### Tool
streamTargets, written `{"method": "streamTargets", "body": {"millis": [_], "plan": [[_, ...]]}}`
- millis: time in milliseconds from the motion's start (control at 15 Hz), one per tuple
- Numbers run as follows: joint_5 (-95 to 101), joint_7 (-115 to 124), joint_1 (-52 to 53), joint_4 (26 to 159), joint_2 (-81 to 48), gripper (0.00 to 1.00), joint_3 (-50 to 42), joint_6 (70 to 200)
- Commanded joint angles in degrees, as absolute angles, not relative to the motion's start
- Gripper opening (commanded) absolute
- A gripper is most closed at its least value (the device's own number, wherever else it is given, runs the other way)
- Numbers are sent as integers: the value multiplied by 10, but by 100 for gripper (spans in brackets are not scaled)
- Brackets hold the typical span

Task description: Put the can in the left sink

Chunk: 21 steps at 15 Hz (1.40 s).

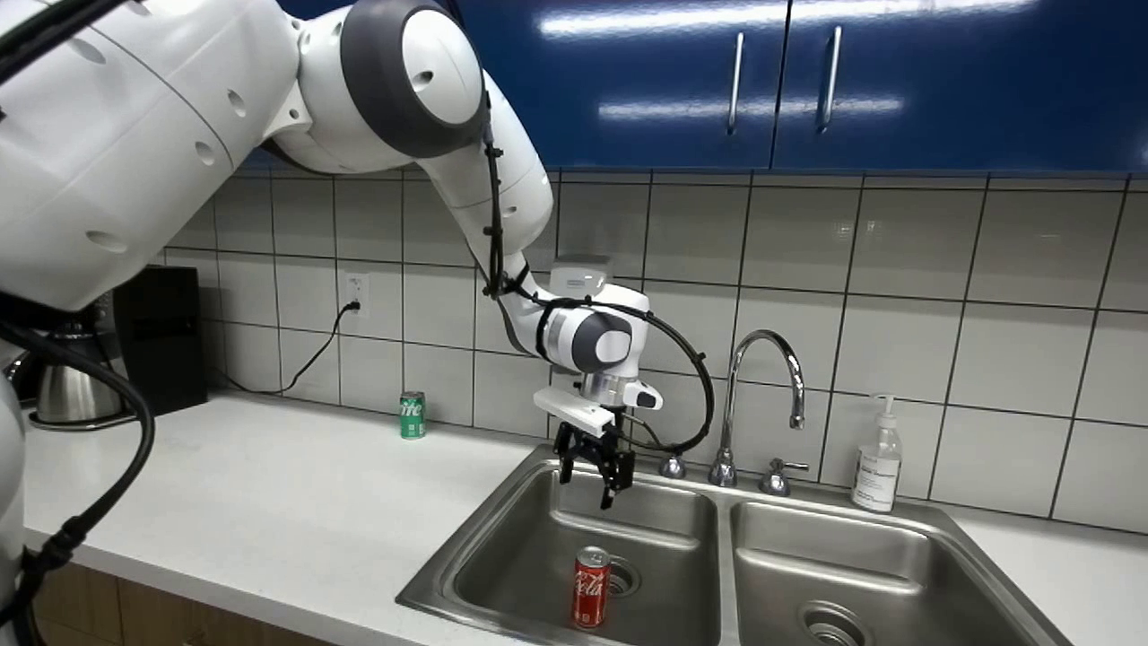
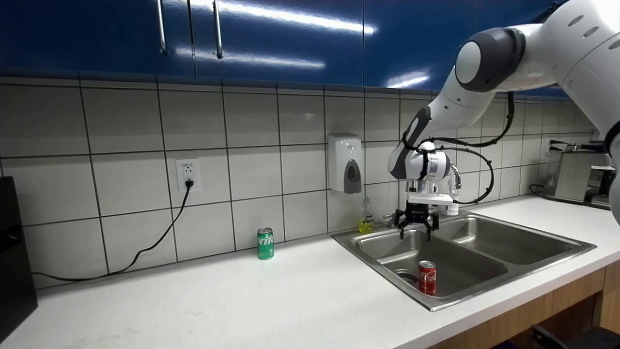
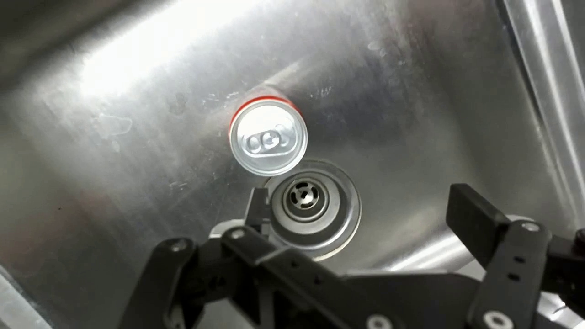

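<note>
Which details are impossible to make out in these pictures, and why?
Red cylindrical drink can, in the wrist view: its silver lid hides the lettering.
Round steel drain, in an exterior view: partly hidden behind that can.
Clear plastic pump bottle with white label, in an exterior view: fine print too small.
Right rectangular steel basin, in an exterior view: near end cut off by the lower edge.

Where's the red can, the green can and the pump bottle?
Red can (image 3: 268,138): wrist view, on its silver lid.
Green can (image 2: 265,244): in an exterior view, on its side.
Pump bottle (image 1: 875,477): in an exterior view, on its label.
</note>
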State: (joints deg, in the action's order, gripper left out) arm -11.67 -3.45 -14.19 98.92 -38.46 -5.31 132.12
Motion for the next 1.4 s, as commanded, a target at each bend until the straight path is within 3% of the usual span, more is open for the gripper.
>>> {"method": "streamTargets", "body": {"millis": [0, 1267, 1333], "plan": [[-82, -70, -136, 1025, -336, 100, -50, 1271], [-78, -59, -102, 1366, -86, 100, -55, 1288], [-72, -55, -101, 1320, -139, 100, -57, 1295]]}}
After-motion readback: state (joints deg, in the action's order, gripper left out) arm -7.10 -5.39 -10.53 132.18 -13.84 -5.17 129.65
